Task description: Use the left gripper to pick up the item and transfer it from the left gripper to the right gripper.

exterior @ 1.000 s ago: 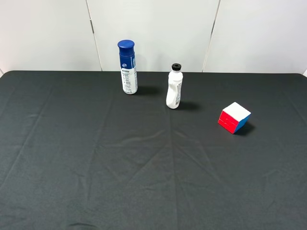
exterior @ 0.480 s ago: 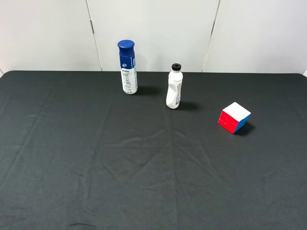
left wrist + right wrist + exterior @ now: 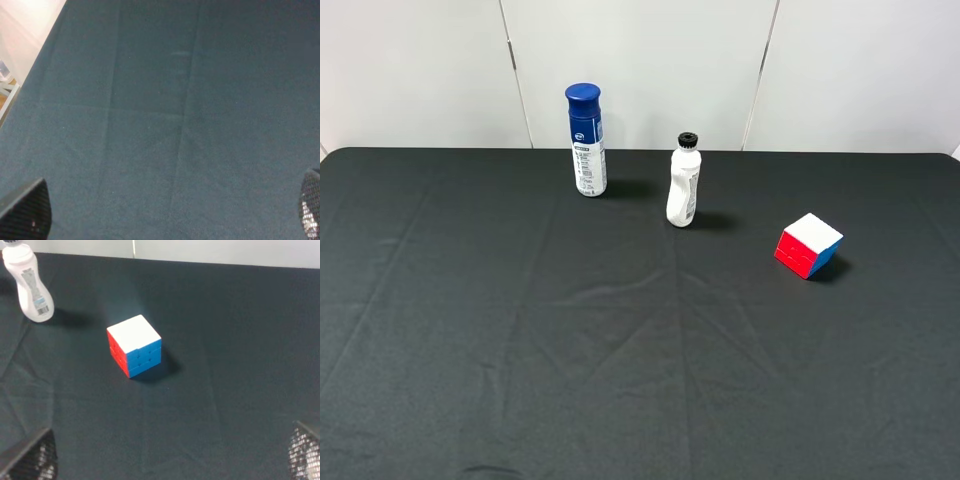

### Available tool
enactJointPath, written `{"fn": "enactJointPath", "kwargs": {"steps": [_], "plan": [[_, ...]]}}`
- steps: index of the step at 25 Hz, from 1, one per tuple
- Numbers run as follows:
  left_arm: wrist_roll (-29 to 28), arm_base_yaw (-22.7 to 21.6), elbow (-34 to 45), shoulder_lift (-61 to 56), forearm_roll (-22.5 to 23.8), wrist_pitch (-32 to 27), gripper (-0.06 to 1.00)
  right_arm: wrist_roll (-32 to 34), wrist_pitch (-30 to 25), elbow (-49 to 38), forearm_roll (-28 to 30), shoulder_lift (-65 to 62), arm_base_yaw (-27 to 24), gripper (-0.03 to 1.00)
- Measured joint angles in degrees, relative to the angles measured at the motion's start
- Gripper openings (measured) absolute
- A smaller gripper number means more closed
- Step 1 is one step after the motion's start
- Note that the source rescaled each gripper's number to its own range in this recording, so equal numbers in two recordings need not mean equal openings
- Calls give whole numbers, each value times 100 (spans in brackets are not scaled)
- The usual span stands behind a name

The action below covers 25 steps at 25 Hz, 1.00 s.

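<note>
The item, a small puzzle cube (image 3: 808, 246) with a white top and red and blue sides, sits on the black cloth at the right, apart from everything else. It also shows in the right wrist view (image 3: 134, 345), well ahead of my right gripper (image 3: 167, 457), whose jaws are spread wide and empty. My left gripper (image 3: 167, 212) is open and empty too, over bare cloth near the table's left edge; the cube is out of its view. Neither arm shows in the exterior high view.
A blue-capped spray can (image 3: 586, 140) stands at the back, left of centre. A white bottle with a black cap (image 3: 683, 182) stands to its right and shows in the right wrist view (image 3: 31, 287). The black cloth (image 3: 620, 350) covers the table; white wall panels stand behind.
</note>
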State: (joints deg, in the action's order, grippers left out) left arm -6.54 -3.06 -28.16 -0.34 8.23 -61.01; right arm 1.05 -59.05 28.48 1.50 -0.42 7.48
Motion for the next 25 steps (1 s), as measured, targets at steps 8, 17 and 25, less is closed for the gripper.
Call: {"fn": "enactJointPath", "kwargs": {"steps": [8, 17, 25], "plan": [[0, 0, 0, 0, 0, 0, 97, -183, 12, 0, -150, 0, 0, 99], [0, 0, 0, 0, 0, 0, 97, -183, 53, 0, -150, 0, 0, 99], [0, 0, 0, 0, 0, 0, 97, -183, 71, 0, -150, 0, -970, 99]]}}
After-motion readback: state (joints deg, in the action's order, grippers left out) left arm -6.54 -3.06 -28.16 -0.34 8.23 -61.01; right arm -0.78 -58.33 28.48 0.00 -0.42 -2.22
